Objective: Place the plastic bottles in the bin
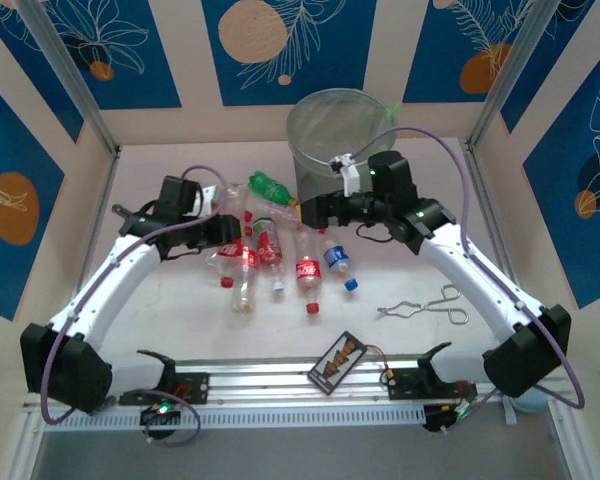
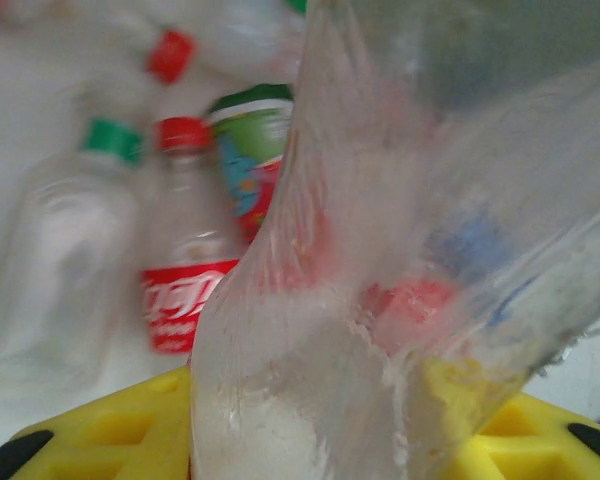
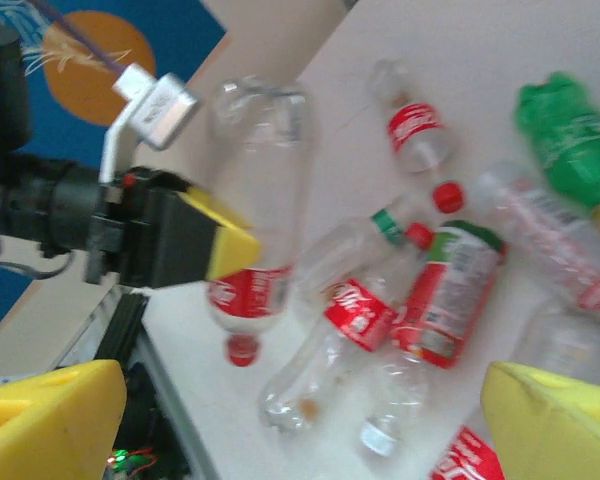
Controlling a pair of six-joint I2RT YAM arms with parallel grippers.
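Over white table (image 1: 180,330), left claw (image 2: 315,432) clamps a red-labelled bottle (image 3: 258,180).

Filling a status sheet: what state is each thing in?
Left claw: shut on a clear red-labelled plastic bottle.
Right claw: open, empty.
Round translucent grey-green plastic bin: upright, open-topped.
Green plastic bottle: lying on its side.
Metal scissors: lying flat.

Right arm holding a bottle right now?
No. In the wrist view the jaws of the right arm stand wide apart with nothing between them; the bottles lie on the table beneath.
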